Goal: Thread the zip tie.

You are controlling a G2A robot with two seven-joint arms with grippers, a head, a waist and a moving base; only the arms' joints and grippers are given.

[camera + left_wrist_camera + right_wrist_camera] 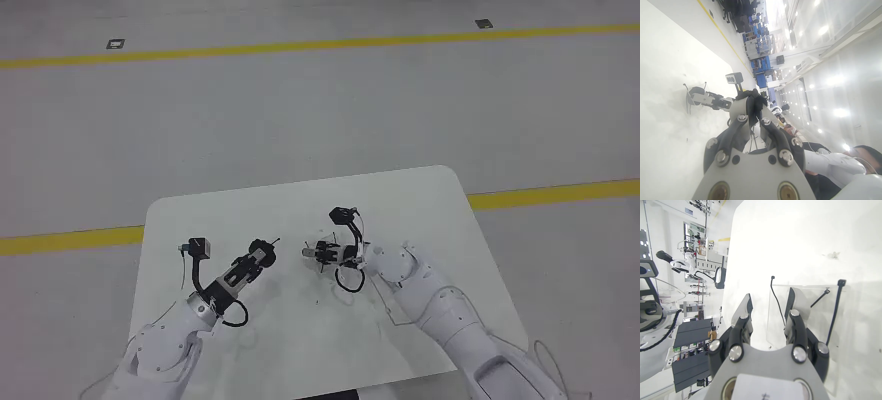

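Note:
My left gripper [754,94] is shut, and a thin black zip tie [754,135] runs back between its fingers toward the palm. In the top view it [266,251] hovers over the table's middle and points past the far side of my right gripper [312,253]. My right gripper [769,296] is open at a clear plastic holder [831,332] that carries three black zip ties. One curved tie [776,298] lies between its fingers, close to one pad. Two straighter ties [835,308] [819,298] stand beyond that finger. In the left wrist view, the right gripper [689,94] sits among those ties.
The white table [420,200] has bare surface all round both arms, with rounded corners and its far edge well behind the grippers. A small pale scrap [833,255] lies on the table past the holder. Floor with yellow lines [300,45] surrounds the table.

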